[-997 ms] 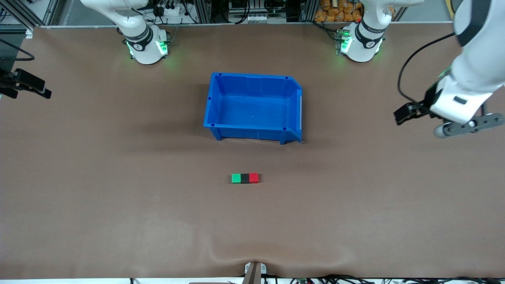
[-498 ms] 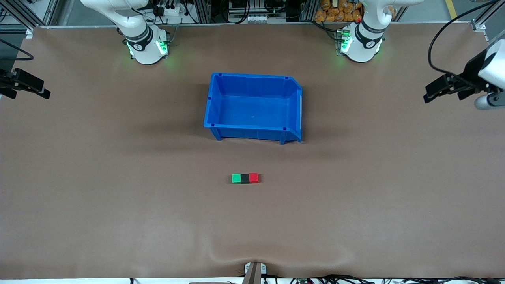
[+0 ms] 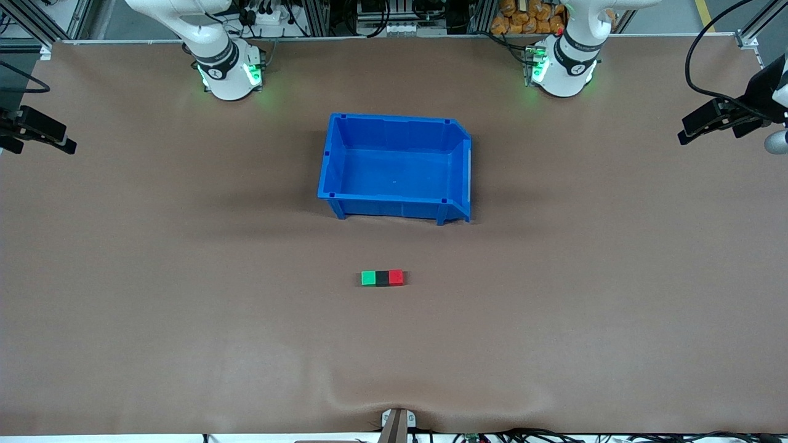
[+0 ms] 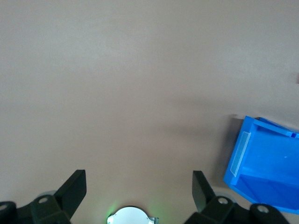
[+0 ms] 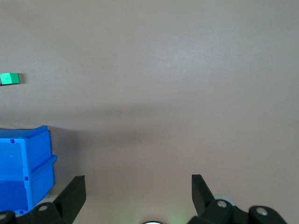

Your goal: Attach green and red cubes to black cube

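The green cube (image 3: 368,278), the black cube (image 3: 382,278) and the red cube (image 3: 396,277) lie touching in one row on the brown table, black in the middle, nearer to the front camera than the blue bin. The green cube also shows in the right wrist view (image 5: 9,78). My left gripper (image 3: 705,123) is open and empty, up at the left arm's end of the table; its wrist view (image 4: 138,186) shows bare table between its fingers. My right gripper (image 3: 43,136) is open and empty at the right arm's end, over bare table (image 5: 138,189).
An empty blue bin (image 3: 394,118) stands mid-table, between the cubes and the arms' bases. It shows at the edge of the left wrist view (image 4: 261,158) and the right wrist view (image 5: 23,154). The brown table top is flat at the front edge (image 3: 394,400).
My left arm has drawn back toward its end of the table, its gripper now near the table's edge. The right gripper and the cubes have hardly moved.
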